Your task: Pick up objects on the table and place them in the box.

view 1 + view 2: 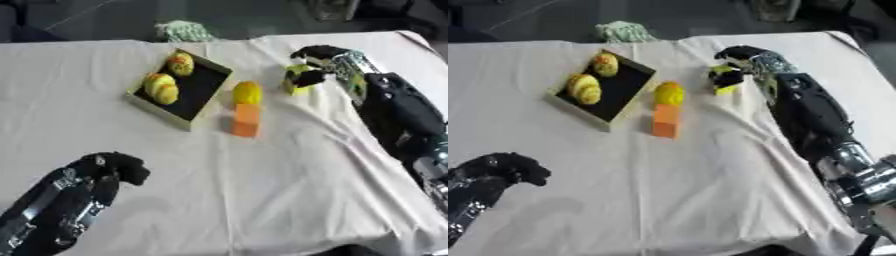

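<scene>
A shallow box (156, 107) with a black inside lies at the upper left of the white cloth; two yellow-orange round things (162, 88) (181, 64) lie in it. Just right of the box, a yellow round thing (247, 92) touches an orange block (246, 120). My right hand (316, 54) reaches in from the right, its fingers curled round a small yellow-green object (296, 85) at the cloth's upper right. My left hand (112, 168) hovers at the lower left with its fingers curled, holding nothing.
A white cloth (262, 190) covers the table, wrinkled near the right arm. A pale green and white bundle (183, 31) lies at the far edge. The right forearm (807, 112) stretches along the cloth's right side.
</scene>
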Robot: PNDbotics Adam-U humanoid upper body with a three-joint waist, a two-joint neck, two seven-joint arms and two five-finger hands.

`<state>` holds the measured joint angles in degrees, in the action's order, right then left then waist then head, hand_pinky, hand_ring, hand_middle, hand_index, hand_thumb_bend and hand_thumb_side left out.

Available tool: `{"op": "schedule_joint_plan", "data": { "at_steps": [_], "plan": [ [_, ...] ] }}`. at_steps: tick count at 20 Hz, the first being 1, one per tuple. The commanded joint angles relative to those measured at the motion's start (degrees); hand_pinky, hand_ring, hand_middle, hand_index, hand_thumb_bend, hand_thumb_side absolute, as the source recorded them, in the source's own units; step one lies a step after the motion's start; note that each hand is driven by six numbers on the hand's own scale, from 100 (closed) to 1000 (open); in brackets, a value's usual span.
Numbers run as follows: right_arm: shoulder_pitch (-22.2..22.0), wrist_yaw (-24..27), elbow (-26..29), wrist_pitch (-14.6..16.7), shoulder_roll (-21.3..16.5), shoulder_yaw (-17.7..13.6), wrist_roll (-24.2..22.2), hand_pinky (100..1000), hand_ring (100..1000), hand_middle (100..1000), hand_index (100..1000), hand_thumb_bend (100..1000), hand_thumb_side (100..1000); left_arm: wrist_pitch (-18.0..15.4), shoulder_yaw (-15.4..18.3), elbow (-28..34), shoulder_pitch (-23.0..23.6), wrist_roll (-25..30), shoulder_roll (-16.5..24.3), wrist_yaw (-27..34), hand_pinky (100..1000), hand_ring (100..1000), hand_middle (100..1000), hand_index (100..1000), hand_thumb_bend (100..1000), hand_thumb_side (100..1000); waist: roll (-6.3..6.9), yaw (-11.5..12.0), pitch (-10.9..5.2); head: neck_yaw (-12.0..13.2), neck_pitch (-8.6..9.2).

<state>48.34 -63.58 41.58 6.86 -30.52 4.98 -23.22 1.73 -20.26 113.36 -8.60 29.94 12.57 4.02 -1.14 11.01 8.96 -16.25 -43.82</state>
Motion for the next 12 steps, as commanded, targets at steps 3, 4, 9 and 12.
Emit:
{"op": "schedule_joint_plan", "data": {
  "at_steps": [3, 4, 9, 12],
  "plan": [
    [0.57, -2.05, -0.23, 0.36, -1.25, -0.58, -1.44, 722, 834, 889, 897, 100, 560, -0.02, 0.35, 1.23, -0.24, -0.17, 0.50, -0.11, 746, 758, 626, 786, 100, 662, 0.04, -0.03, -0.85, -0.19, 0.39],
    [0.54, -2.19, -0.11, 0.21, -1.21, -0.65, -1.24, 673, 793, 866, 867, 100, 496, -0.01, 0.35, 1.23, -0.23, -0.17, 0.50, -0.12, 746, 758, 626, 786, 100, 662, 0.04, -0.03, -0.85, -0.20, 0.39],
    [0.47, -0.71, 2.01, -0.15, -1.12, -0.62, 2.09, 419, 552, 768, 739, 100, 349, 0.00, 0.38, 1.23, -0.22, -0.19, 0.50, -0.14, 746, 759, 626, 786, 100, 661, 0.01, -0.03, -0.85, -0.13, 0.45],
    [0.64, 1.50, 5.42, 0.61, -1.25, 0.02, 3.84, 384, 524, 742, 728, 100, 308, -0.02, 0.39, 1.23, -0.25, -0.19, 0.52, -0.10, 746, 758, 626, 786, 100, 659, -0.01, -0.02, -0.89, -0.06, 0.55]
  ]
}}
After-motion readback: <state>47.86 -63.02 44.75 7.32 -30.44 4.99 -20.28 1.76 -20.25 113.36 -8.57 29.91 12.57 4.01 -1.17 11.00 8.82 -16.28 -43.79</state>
